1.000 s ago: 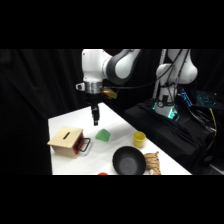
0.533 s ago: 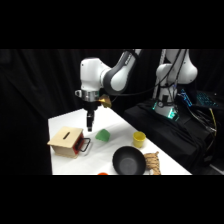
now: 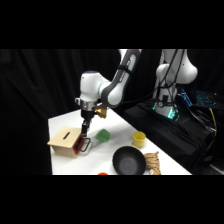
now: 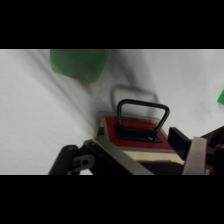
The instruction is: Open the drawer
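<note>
At the near left of the white desk (image 3: pixel 62 122) a tan wooden box (image 3: pixel 64 140) with a slotted top is seen, and the drawer (image 3: pixel 79 145) is set in its right-hand face, its red-orange front (image 4: pixel 136 131) shown flush with the box, so it is judged not yet pulled out. A black loop handle (image 4: pixel 142 106) stands out from that front. The hand (image 3: pixel 85 131) is poised just above the handle end of the box, coming down from the white arm; in the wrist view one finger (image 4: pixel 196 156) is seen to the right of the handle and the linkage to the left, so the fingers are judged to be spread apart with nothing between them. A green block (image 3: pixel 103 135) lies just right of the box, with a yellow cup (image 3: pixel 138 138) and a black pan (image 3: pixel 128 161) farther right. The drawer is judged light and stiff, likely to slide easily, while the box itself may shift if pulled hard. The loop is the sensible place to take hold: thin, rigid and possibly slippery, best gripped across its top bar.
</note>
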